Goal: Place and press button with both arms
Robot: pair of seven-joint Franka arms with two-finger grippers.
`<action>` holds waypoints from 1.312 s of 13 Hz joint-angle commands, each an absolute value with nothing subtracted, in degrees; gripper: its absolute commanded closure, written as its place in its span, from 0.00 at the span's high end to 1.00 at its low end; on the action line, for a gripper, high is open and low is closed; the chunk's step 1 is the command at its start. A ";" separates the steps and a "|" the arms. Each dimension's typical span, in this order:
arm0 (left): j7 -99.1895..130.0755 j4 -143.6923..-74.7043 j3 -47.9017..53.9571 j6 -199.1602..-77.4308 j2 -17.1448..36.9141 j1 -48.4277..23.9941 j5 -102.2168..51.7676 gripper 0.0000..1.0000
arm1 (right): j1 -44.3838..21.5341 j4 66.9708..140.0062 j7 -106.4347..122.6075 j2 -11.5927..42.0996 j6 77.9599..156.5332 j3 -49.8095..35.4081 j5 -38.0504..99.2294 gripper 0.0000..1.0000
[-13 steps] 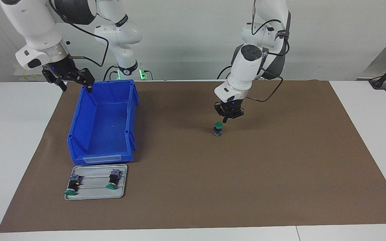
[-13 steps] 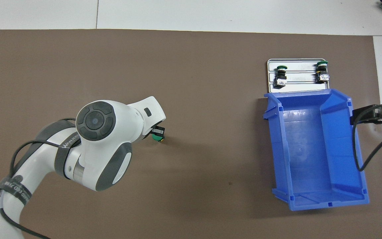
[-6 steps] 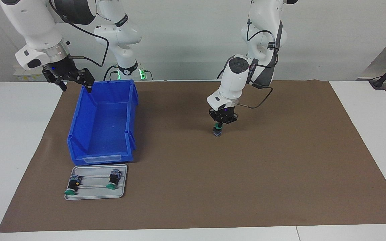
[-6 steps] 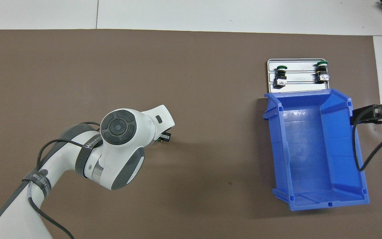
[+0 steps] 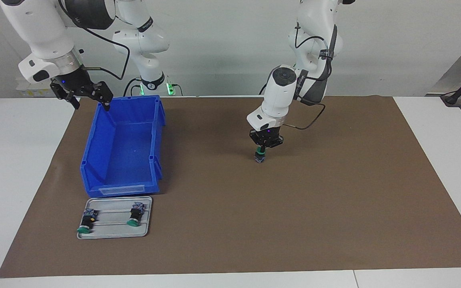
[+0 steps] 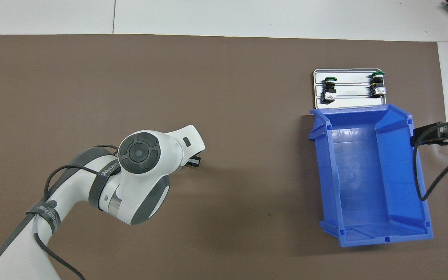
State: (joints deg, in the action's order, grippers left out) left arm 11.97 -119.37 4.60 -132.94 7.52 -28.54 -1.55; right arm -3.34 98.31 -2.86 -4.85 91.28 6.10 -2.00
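Observation:
The button stands upright on the brown mat, green cap up, about midway between the two arms' ends. My left gripper points straight down, shut, its joined fingertips resting on top of the green cap. In the overhead view the left arm's wrist covers nearly all of the button. My right gripper hangs open and empty over the blue bin's half nearer the tray, and this arm waits.
A blue bin sits toward the right arm's end, with a grey tray just farther from the robots. On the tray lie a green-capped button and a like one with a yellow spot.
My left gripper dropped from just above the button onto its cap, and the arm's wrist swung a little toward the right arm's end. The right arm stayed still.

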 commanded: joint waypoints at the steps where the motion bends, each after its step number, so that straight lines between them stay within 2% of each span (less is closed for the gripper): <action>1: 13.54 -114.89 3.60 -126.41 6.68 -29.45 -0.44 0.00 | -3.34 99.93 -3.69 -6.24 92.37 6.06 -2.55 1.00; 2: 13.45 -113.83 3.26 -124.91 5.72 -29.18 -0.44 0.02 | -3.34 99.84 -3.69 -6.24 92.37 6.06 -2.55 1.00; 3: 12.93 -113.64 2.99 -124.28 4.76 -28.74 -0.44 0.58 | -3.34 99.84 -3.69 -6.24 92.37 5.98 -2.55 1.00; 4: 12.57 -113.64 3.08 -124.10 3.96 -27.52 -0.35 1.00 | -3.34 99.93 -3.69 -6.24 92.37 5.98 -2.55 1.00; 10: -0.06 -113.55 2.99 -113.92 -2.10 -17.51 -0.44 1.00 | -3.34 99.84 -3.69 -6.24 92.37 5.98 -2.55 1.00; 13: -1.67 -112.68 2.99 -111.90 -4.56 -9.87 -0.44 1.00 | -3.34 99.84 -3.69 -6.24 92.37 5.98 -2.55 1.00; 15: -2.37 -108.49 2.90 -109.35 -4.40 -6.69 -0.53 1.00 | -3.34 99.93 -3.69 -6.24 92.37 5.98 -2.55 1.00; 17: -5.52 -100.41 2.90 -104.44 -1.95 -3.44 -1.23 1.00 | -3.34 99.93 -3.69 -6.24 92.37 5.98 -2.55 1.00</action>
State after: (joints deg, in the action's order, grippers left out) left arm -3.31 -107.61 2.23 -109.51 -4.10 -5.99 -1.24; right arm -3.34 98.31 -2.86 -4.85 91.28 6.10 -2.00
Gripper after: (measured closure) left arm 0.000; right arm 0.000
